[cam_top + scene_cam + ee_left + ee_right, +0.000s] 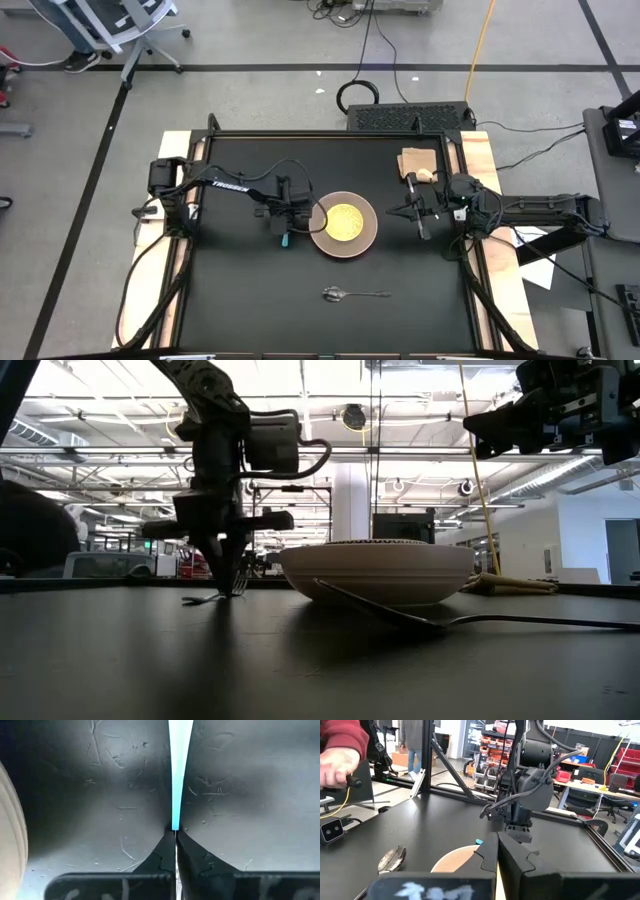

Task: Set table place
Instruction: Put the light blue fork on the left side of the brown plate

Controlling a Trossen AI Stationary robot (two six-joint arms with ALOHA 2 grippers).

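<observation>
Counter (240, 300): black square top filling middle of high view, carrying plate (344, 224) at centre. Fork (286, 238): teal handle pinched in narrow-closed left end effector (284, 222), tines pointing up off counter just left of plate, long axis running up-down frame. Spoon (355, 294): below plate, lying crosswise. Right end effector (416, 212): raised right of plate, fingers together, empty. Napkin (418, 162): upper right. Left arm nearer fork's place.
</observation>
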